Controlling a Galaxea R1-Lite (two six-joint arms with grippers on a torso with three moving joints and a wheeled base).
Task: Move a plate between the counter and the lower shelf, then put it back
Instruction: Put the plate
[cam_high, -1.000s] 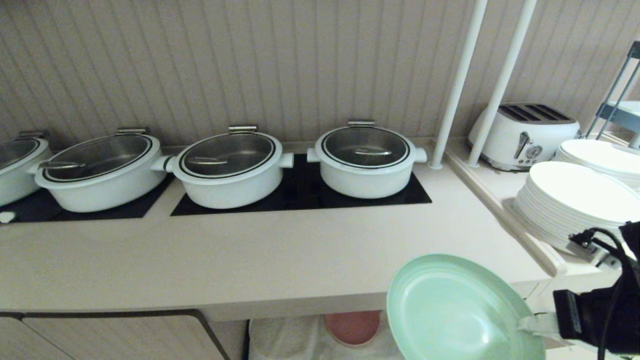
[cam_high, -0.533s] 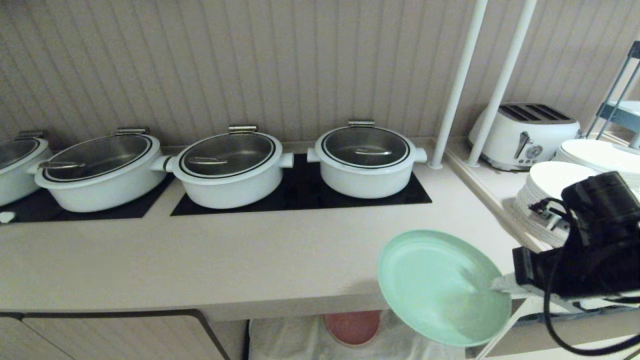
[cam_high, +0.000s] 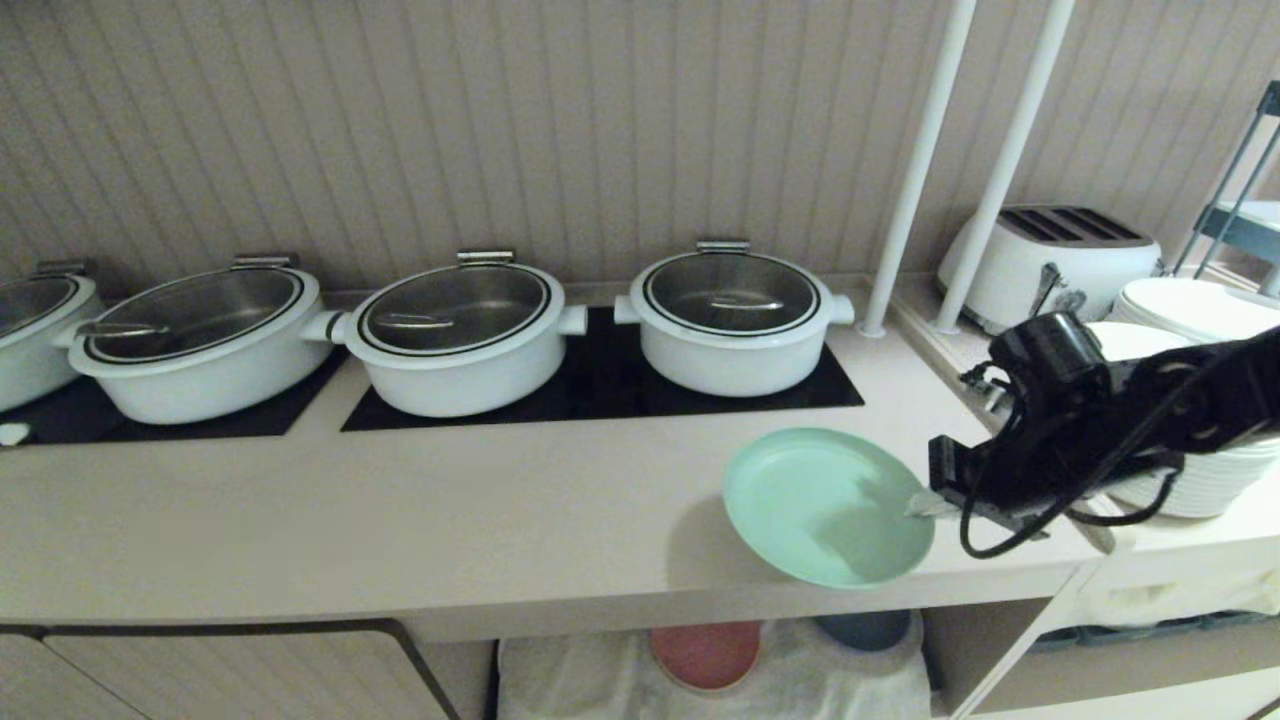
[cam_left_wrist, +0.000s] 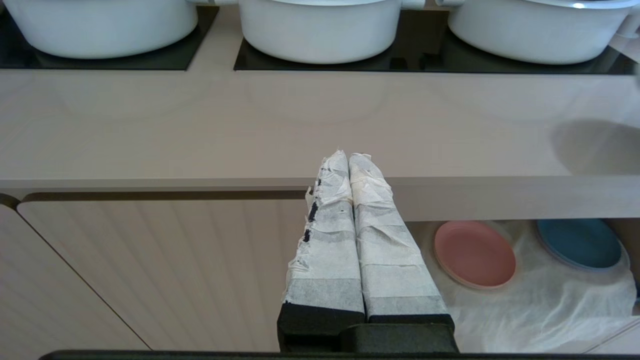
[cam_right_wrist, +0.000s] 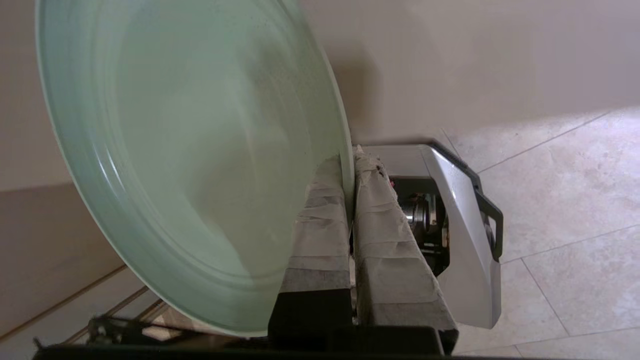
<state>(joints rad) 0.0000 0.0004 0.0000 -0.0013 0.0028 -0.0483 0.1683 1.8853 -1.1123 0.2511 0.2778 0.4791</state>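
Observation:
The mint-green plate (cam_high: 825, 505) hangs slightly tilted just above the front right part of the beige counter (cam_high: 400, 520) and casts a shadow on it. My right gripper (cam_high: 920, 503) is shut on the plate's right rim; in the right wrist view the rim sits pinched between the taped fingers (cam_right_wrist: 320, 220) of the right gripper (cam_right_wrist: 348, 160), with the plate (cam_right_wrist: 190, 150) filling most of the picture. Below the counter, the lower shelf (cam_high: 600, 670) shows its white cloth. My left gripper (cam_left_wrist: 348, 156) is shut and empty, parked in front of the counter's edge (cam_left_wrist: 500, 197).
A pink plate (cam_high: 705, 652) and a blue plate (cam_high: 865, 628) lie on the shelf cloth. Lidded white pots (cam_high: 730, 320) stand on black panels at the back. A toaster (cam_high: 1045, 265), white poles (cam_high: 905, 180) and stacked white plates (cam_high: 1210, 470) fill the right ledge.
My right arm has sunk a little and reached forward, carrying the plate from in front of the counter's edge forward and to the left over the counter. The blue plate on the shelf has come into view.

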